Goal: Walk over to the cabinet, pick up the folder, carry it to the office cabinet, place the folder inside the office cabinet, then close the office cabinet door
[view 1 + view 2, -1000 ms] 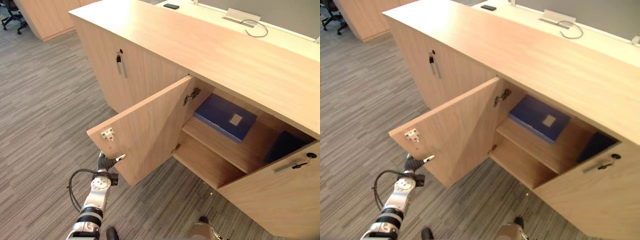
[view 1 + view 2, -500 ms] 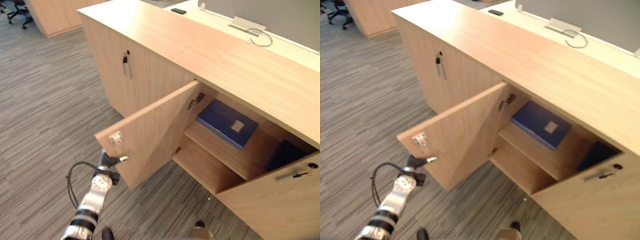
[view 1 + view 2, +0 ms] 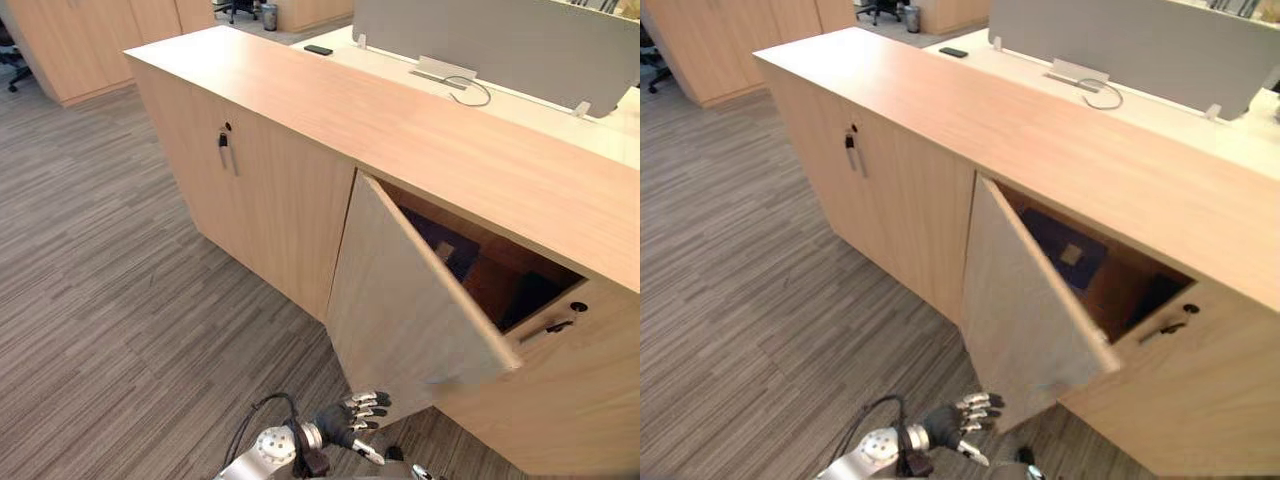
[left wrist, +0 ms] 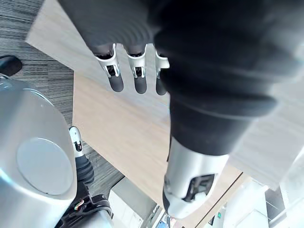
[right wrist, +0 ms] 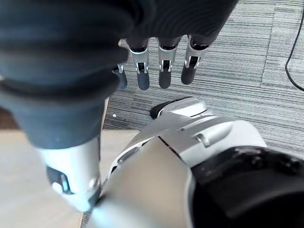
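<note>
Closing the door (image 3: 400, 300) is the step: the left hand (image 3: 355, 412), fingers straight, holding nothing, sits at its bottom edge. Next, push it flat.

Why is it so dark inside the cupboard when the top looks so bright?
In the left eye view, light falls on the cabinet top, but the half-shut door shades the inside; in the right eye view the blue folder sits in that shadow.

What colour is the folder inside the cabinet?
Dark blue folder, clearest in the right eye view.
</note>
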### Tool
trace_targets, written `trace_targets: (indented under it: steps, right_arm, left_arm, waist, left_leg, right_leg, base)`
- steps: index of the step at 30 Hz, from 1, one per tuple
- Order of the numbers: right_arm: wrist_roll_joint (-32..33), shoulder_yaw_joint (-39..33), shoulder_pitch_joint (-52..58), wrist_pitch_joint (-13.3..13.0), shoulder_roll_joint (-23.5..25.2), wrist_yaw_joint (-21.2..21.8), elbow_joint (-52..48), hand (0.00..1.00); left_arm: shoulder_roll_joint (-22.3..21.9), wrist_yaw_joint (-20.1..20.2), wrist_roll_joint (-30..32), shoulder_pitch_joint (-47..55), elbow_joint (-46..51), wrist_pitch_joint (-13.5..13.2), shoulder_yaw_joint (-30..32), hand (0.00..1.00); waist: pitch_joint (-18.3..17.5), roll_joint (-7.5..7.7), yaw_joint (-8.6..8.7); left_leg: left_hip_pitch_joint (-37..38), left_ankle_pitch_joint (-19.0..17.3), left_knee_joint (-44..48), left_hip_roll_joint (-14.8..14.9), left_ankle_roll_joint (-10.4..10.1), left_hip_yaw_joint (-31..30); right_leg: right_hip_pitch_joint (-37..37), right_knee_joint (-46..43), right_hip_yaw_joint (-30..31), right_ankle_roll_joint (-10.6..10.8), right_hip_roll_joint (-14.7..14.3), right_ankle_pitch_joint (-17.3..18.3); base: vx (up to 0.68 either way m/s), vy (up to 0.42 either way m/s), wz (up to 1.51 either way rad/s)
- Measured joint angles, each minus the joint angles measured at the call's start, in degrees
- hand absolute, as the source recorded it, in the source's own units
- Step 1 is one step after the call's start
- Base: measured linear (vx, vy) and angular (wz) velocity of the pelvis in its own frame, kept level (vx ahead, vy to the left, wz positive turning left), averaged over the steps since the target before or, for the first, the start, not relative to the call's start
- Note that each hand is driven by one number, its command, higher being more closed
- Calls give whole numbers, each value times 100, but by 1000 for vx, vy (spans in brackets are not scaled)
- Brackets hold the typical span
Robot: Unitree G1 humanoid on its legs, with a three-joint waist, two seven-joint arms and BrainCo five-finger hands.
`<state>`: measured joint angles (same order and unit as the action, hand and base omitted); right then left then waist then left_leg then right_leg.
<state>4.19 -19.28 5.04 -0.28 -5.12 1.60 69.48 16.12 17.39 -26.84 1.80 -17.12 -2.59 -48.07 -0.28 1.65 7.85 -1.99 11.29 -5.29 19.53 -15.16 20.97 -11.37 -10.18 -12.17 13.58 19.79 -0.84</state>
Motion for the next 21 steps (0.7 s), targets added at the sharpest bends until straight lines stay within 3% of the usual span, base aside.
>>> trace_targets:
  steps: [4,11,16,17,18,21]
  right_arm:
    - [-97,355,-136,23,-148,34,12,0]
    - [-90,539,-356,23,-157,42,50,0]
    - [-87,567,-401,15,-237,23,-25,0]
    - [-87,569,-395,10,-215,-19,-61,0]
    - [-86,568,-365,8,-203,-54,-91,0]
    - [-85,574,-162,-2,-145,-261,-247,0]
  left_arm:
    - [206,0,-21,-5,-43,45,6,0]
    - [195,0,27,-7,-53,57,64,0]
    - [-436,-417,880,189,-586,-101,1258,0]
    - [-698,-657,1165,188,-1083,-189,1855,0]
    - [-747,-743,1228,186,-1323,-218,2070,0]
    - [-973,-1249,1069,152,-2653,-210,3123,0]
  waist:
    - [33,-52,39]
    - [104,-157,78]
    - [254,-285,61]
    - [346,-249,33]
    - [352,-243,15]
    - [397,-191,-106]
  left_leg:
    - [-85,-20,0,0,-7,26]
    - [-189,-5,27,-22,34,117]
    - [-162,-3,116,-5,58,95]
    - [-241,-45,517,80,133,27]
    - [-343,-98,786,147,238,-23]
    - [-804,2,1887,287,1345,-636]
  right_leg:
    - [-94,45,8,-7,-6,-7]
    - [-154,240,69,34,-36,-161]
    - [-134,116,61,35,-35,-101]
    - [-58,22,55,-67,-43,43]
    - [-51,-19,48,-91,-63,102]
    - [161,36,29,-212,-171,188]
  base:
    - [-1,-4,-1]
    - [62,-13,-7]
    - [-1,-12,1]
    - [-66,-53,4]
    - [-130,-99,7]
    - [-111,-124,-3]
